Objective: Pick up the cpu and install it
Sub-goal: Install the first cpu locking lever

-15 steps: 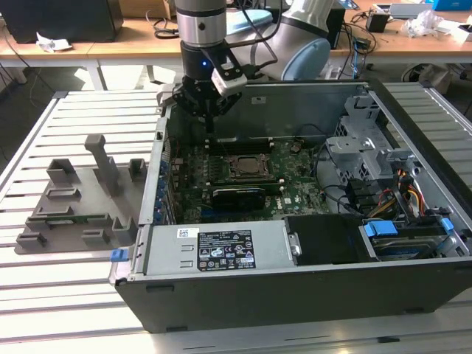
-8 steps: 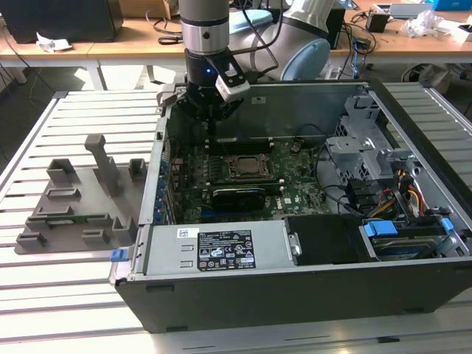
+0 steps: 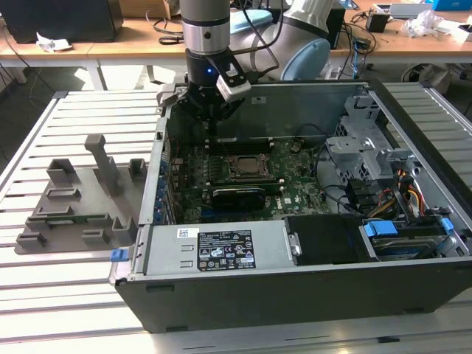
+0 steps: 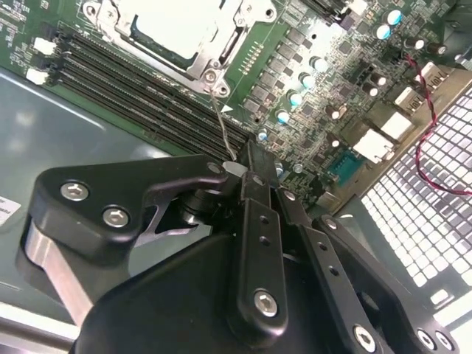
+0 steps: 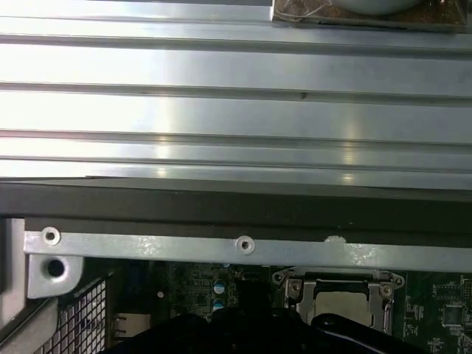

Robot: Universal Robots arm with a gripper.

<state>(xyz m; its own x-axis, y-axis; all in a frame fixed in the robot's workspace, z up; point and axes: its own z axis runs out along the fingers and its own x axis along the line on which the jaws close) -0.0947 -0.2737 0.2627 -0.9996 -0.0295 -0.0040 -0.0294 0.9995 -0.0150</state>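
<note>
1. Cpu [image 3: 245, 167] sat flat inside the metal-framed socket [image 3: 228, 167] on the motherboard [image 3: 295, 193], its pale silvery top facing up; in the second wrist view the cpu [image 4: 173, 26] showed framed by the socket [image 4: 214, 63], and in the first wrist view the cpu [image 5: 342, 304] lay within the same frame.
2. Memory slots [image 4: 147, 92] ran alongside the socket in the second wrist view, and a thin wire lever [image 4: 223, 125] rose from the socket's corner toward the gripper.
3. Gripper [image 3: 211, 127] hung over the board just behind the socket, near the case's rear wall; its dark fingers [image 4: 258, 221] were pressed together, with nothing seen between them, and whether they touched the wire lever could not be told.
4. Computer case [image 3: 310, 295] lay open on its side on a slatted metal table [image 3: 59, 295].
5. Grey plastic fixture [image 3: 81, 203] with upright posts stood on the table at the exterior view's left, well apart from the cpu.
</note>
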